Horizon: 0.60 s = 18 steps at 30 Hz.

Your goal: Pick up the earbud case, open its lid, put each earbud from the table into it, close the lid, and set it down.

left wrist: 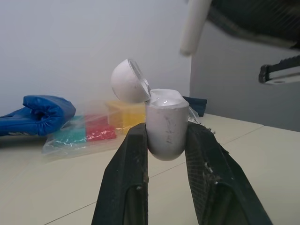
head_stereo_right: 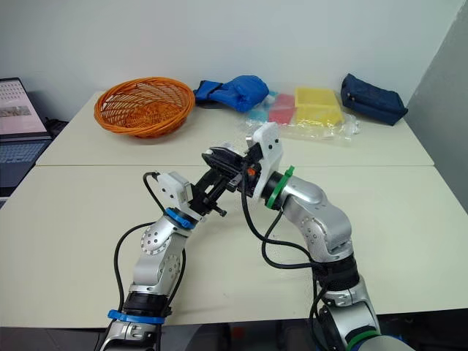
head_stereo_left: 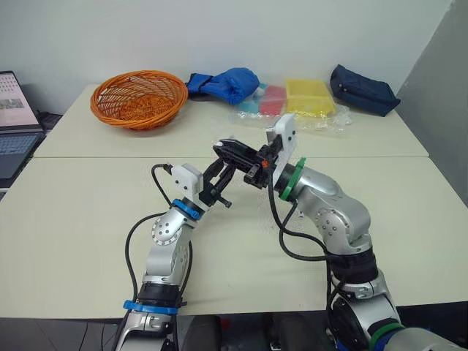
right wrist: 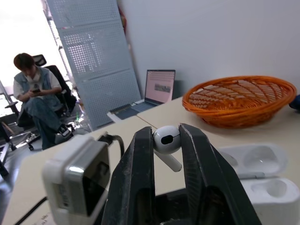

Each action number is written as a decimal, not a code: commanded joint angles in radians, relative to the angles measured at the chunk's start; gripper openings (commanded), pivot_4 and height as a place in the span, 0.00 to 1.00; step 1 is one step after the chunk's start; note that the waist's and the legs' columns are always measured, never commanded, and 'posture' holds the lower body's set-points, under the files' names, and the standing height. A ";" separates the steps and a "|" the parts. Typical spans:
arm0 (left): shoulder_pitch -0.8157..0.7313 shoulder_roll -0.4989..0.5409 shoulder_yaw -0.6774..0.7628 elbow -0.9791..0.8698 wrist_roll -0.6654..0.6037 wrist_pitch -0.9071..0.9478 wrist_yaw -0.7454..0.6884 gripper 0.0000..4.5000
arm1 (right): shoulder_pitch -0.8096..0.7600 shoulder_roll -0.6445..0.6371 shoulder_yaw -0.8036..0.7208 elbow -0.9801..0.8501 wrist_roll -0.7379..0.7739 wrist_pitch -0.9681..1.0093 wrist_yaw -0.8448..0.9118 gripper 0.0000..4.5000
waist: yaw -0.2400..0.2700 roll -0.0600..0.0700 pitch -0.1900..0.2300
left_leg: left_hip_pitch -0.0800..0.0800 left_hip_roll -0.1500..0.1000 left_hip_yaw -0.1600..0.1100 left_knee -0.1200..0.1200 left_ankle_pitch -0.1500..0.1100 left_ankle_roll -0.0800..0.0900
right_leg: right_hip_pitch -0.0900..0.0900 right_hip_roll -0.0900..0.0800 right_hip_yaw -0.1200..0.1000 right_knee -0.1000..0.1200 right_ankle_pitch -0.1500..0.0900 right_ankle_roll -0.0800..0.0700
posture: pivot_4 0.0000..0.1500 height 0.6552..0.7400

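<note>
My left gripper is shut on the white earbud case, held upright above the table with its lid swung open. Just above and beside the case, my right gripper is shut on a white earbud, stem pointing down. The right wrist view shows the open case close under the earbud. In the head view both grippers meet mid-table, left gripper below right gripper.
At the back of the table are an orange basket, a blue glove, plastic bags with coloured boxes and a dark blue pouch. A laptop sits far left. A person is seated beyond the table.
</note>
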 commanded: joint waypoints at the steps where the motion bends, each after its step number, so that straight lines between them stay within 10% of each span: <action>1: -0.011 -0.001 0.006 -0.015 -0.016 -0.027 -0.013 0.16 | -0.032 -0.002 -0.002 -0.004 -0.011 -0.029 -0.021 0.09 | 0.000 0.000 0.000 | 0.000 0.000 0.000 0.000 0.000 0.000 | 0.000 0.000 0.000 0.000 0.000 0.000 | 1.00 1.00; 18: 0.020 -0.017 0.005 -0.008 -0.021 -0.055 -0.030 0.16 | -0.001 -0.033 0.039 0.005 -0.035 0.003 -0.027 0.09 | 0.000 0.000 0.000 | 0.000 0.000 0.000 0.000 0.000 0.000 | 0.000 0.000 0.000 0.000 0.000 0.000 | 1.00 1.00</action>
